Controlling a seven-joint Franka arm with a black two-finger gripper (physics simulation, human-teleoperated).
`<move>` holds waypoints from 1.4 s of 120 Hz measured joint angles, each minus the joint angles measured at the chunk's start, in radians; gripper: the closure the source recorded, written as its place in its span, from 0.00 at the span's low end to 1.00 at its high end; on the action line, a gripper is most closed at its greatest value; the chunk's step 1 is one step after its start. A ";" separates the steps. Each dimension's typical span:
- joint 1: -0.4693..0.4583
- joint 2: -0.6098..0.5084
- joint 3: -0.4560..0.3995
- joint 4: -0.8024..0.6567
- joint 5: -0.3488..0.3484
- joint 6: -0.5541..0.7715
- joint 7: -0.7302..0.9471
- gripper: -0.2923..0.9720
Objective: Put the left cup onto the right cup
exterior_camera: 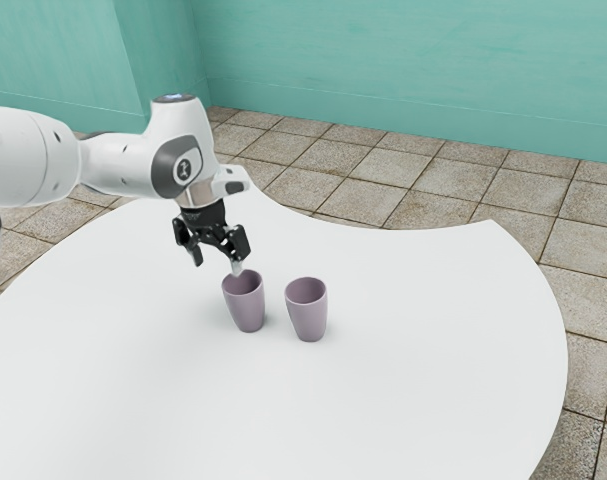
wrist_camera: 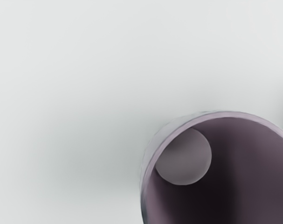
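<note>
Your gripper point(exterior_camera: 216, 262) is hanging with fingers spread, gripping nothing. The left cup point(exterior_camera: 243, 300) is standing upright on the bench point(exterior_camera: 403, 400) at its 5 o'clock in the exterior view, with the right cup point(exterior_camera: 306, 307) sitting at 3 o'clock beyond.

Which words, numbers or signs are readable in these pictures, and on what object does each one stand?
No text can be read.
Cup at the exterior view's left, cup at its right, table: plain, no text.
Arm's grey joint: a small mark, too small to read.

Arm point(exterior_camera: 113, 165) extended from exterior view's left, gripper point(exterior_camera: 216, 262) pointing down, jaws apart
</note>
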 joint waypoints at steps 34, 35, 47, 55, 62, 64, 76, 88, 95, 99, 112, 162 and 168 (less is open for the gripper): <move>0.001 0.037 0.001 0.014 0.000 0.013 -0.004 0.23; 0.002 0.038 0.001 0.015 0.000 0.013 -0.004 0.23; 0.004 0.052 0.001 0.016 -0.001 0.024 -0.005 0.23; 0.005 0.058 0.001 0.015 -0.002 0.030 -0.005 0.23; 0.005 0.064 0.001 0.015 -0.003 0.034 -0.005 0.23; 0.005 0.065 0.001 0.015 -0.003 0.034 -0.005 0.23; 0.005 0.075 0.001 0.015 -0.004 0.048 -0.006 0.23; 0.006 0.087 0.000 0.015 -0.005 0.069 -0.006 0.23; 0.006 0.092 0.001 0.015 -0.005 0.078 -0.006 0.23; 0.006 0.093 0.001 0.015 -0.005 0.082 -0.006 0.23; 0.004 0.094 0.001 0.015 -0.003 0.090 -0.007 0.30; 0.000 0.094 -0.006 0.015 -0.002 0.101 -0.008 0.79; 0.000 0.094 -0.011 0.015 -0.002 0.101 -0.009 0.80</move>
